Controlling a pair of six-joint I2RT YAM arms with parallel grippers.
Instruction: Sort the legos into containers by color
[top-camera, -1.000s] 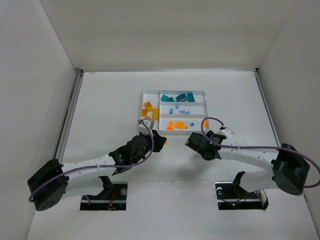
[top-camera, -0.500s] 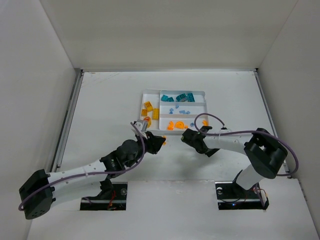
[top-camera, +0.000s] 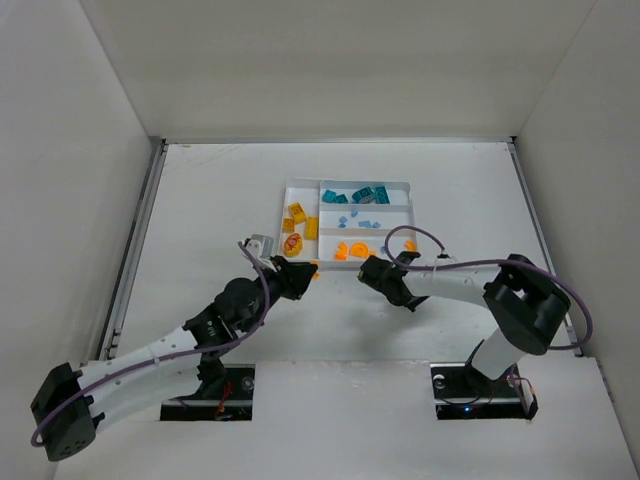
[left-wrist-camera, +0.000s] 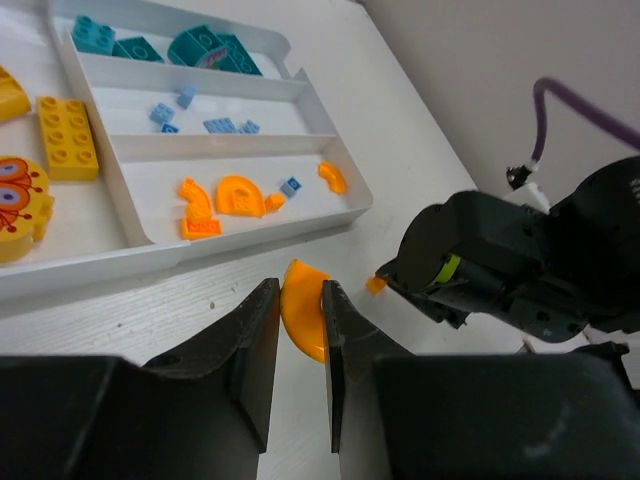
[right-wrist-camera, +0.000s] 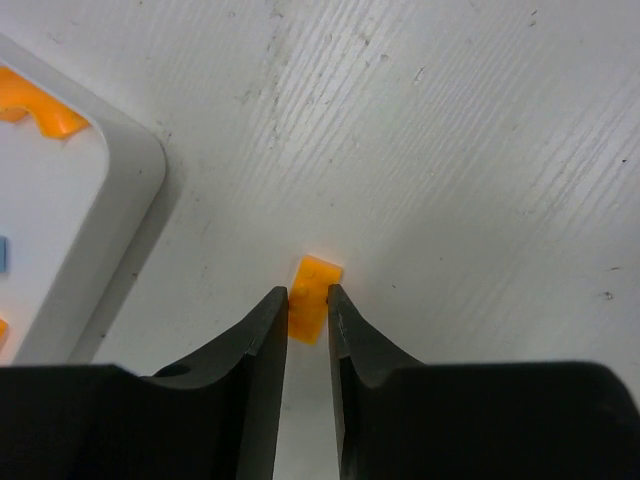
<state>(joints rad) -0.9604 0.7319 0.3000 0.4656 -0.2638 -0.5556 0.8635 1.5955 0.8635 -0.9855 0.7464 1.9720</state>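
Note:
My left gripper (left-wrist-camera: 300, 290) is shut on a curved orange lego (left-wrist-camera: 303, 320), held well above the table in front of the white tray (left-wrist-camera: 200, 245). In the top view this gripper (top-camera: 303, 270) is near the tray's front left corner. My right gripper (right-wrist-camera: 308, 292) is down at the table, its fingers pressed on both sides of a small flat orange brick (right-wrist-camera: 315, 278). That brick (left-wrist-camera: 376, 285) also shows in the left wrist view. The tray (top-camera: 365, 182) holds teal legos (top-camera: 360, 195), light blue legos (top-camera: 365, 222), orange legos (top-camera: 352, 250) and yellow-orange legos (top-camera: 297, 215).
One small blue brick (left-wrist-camera: 291, 186) lies among the orange pieces in the nearest long section. The tray's rounded corner (right-wrist-camera: 130, 170) is just left of my right gripper. The two grippers are close together in front of the tray. White walls enclose the table.
The right gripper slid left and closed round the small orange brick. The left arm stretched forward and left towards the tray with the curved orange lego in its grip.

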